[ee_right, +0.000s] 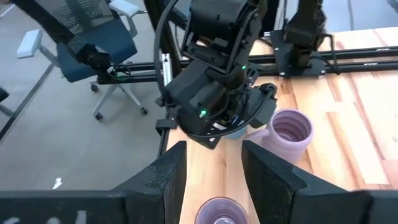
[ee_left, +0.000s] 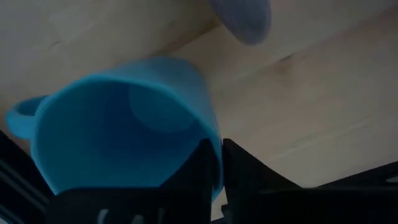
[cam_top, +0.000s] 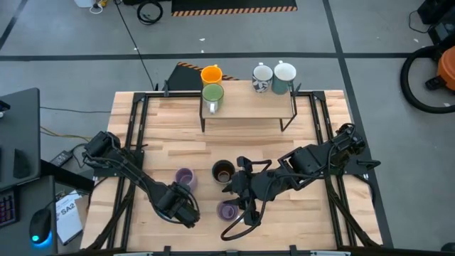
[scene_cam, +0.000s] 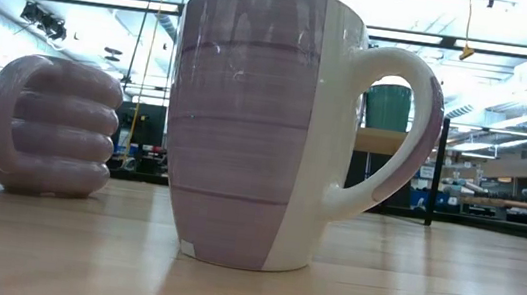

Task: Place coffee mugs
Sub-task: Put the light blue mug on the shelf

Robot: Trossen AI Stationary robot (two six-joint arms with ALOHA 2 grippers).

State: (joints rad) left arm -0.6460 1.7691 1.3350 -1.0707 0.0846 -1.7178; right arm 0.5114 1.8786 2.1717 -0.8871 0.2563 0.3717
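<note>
A blue mug [ee_left: 118, 130] fills the left wrist view, seen from above, with my left gripper [ee_left: 219, 180] shut on its rim. In the high view that gripper [cam_top: 186, 212] stands near the front left and hides the mug. A ribbed lilac mug [cam_top: 185, 176] and a dark mug [cam_top: 223, 171] stand upright on the table behind it. My right gripper [ee_right: 214, 171] hovers open, with nothing between its fingers, above a second lilac mug [cam_top: 229, 210]. Orange [cam_top: 211, 73], green [cam_top: 212, 96], patterned white and teal mugs [cam_top: 274, 75] stand on the back shelf. My left gripper pinches the blue mug's rim wall [ee_left: 214, 152], on the side away from the handle [ee_left: 18, 115], with one finger [ee_left: 193, 177] inside the cup and the other outside. The fingers come from above, pointing down. The mug's mouth faces up; its base does not show.
A low wooden shelf on black legs [cam_top: 249, 110] spans the table's far side. Black frame rails [cam_top: 135, 142] run along the left and right edges. In the low view the striped lilac mug [scene_cam: 256, 126] stands close, with the ribbed one [scene_cam: 49, 126] to its left.
</note>
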